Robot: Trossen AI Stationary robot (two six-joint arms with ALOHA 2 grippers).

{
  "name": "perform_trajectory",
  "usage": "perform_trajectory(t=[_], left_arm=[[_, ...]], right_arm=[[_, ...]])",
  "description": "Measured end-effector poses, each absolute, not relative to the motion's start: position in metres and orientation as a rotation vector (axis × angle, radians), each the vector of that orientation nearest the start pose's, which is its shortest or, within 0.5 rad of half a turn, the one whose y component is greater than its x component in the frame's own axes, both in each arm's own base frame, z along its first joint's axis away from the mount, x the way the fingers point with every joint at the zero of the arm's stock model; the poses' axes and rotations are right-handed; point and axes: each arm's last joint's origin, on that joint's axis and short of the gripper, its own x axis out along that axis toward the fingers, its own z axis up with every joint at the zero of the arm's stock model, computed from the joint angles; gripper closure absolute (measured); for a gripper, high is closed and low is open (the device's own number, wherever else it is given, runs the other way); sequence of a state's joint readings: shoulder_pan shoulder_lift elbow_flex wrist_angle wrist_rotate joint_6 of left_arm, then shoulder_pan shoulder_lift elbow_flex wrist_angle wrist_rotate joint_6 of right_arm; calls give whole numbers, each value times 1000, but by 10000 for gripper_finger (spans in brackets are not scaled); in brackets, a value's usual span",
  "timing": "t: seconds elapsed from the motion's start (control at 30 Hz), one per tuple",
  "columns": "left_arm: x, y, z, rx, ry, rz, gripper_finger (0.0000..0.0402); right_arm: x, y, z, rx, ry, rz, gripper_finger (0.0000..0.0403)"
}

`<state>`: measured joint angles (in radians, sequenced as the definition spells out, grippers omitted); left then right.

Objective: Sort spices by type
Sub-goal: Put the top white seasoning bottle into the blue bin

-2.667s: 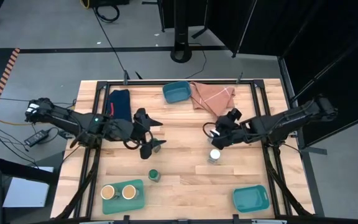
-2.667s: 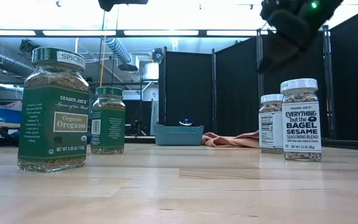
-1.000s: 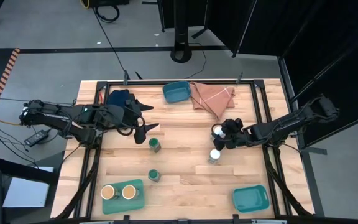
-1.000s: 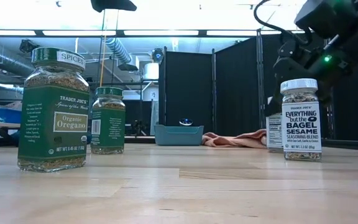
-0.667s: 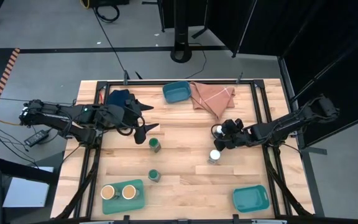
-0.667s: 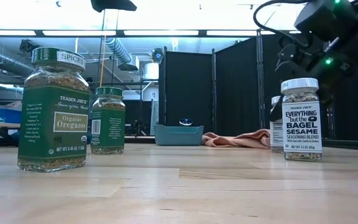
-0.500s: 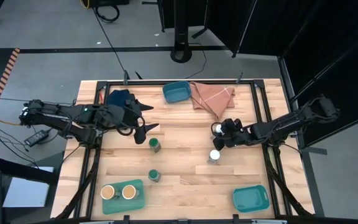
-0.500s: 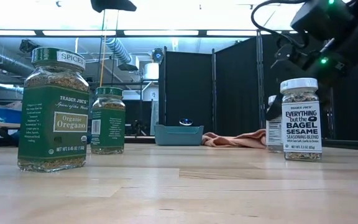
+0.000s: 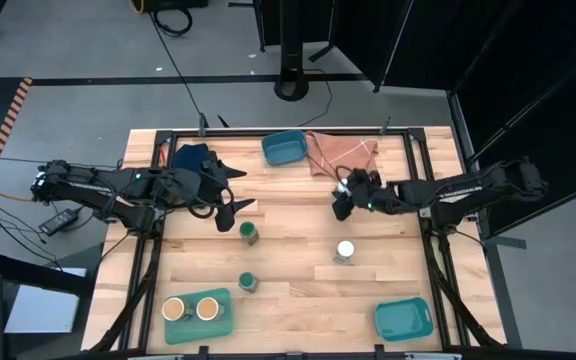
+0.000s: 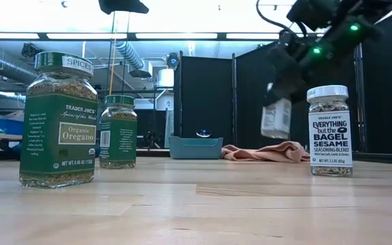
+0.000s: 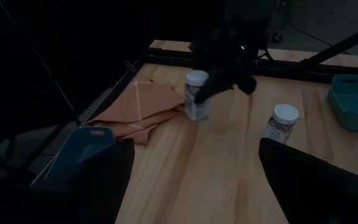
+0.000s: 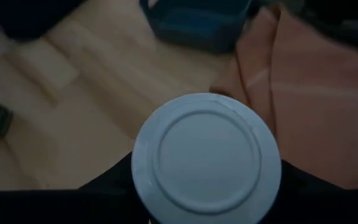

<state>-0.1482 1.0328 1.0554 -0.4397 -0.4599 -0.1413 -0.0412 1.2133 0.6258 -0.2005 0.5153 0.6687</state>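
The left pincer [image 9: 230, 196] waits spread wide above the worktop [image 9: 298, 255], holding nothing, near the green-lidded jar [image 9: 250, 233]. The right pincer [image 9: 342, 200] is clenched around a white-lidded jar [image 10: 276, 118], raised clear of the worktop beside the orange cloth [image 9: 340, 155]. The other white-lidded jar [image 9: 345, 250] stands alone on the worktop.

The premises are presenting as a robotics lab or test studio. A wooden table [image 9: 298, 260] is standing on a grey concrete floor [image 9: 88, 60], black curtain partitions [image 10: 209, 102] are enclosing the bay, exposed ducting [image 10: 124, 51] and strip lights [image 10: 182, 35] are running overhead, and cables [image 9: 173, 60] are trailing across the floor.
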Motion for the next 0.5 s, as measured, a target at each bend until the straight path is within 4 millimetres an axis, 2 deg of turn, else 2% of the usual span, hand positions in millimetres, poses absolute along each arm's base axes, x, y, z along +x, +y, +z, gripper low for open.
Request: perform_trajectory(t=[0.27,0.5], left_arm=[[214,-19,358,-13,377,334,51],[211,-18,358,-12,383,335,51]], right_arm=[[247,-58,238,358,501,-780,203],[283,-90,260,279,507,-789,203]])
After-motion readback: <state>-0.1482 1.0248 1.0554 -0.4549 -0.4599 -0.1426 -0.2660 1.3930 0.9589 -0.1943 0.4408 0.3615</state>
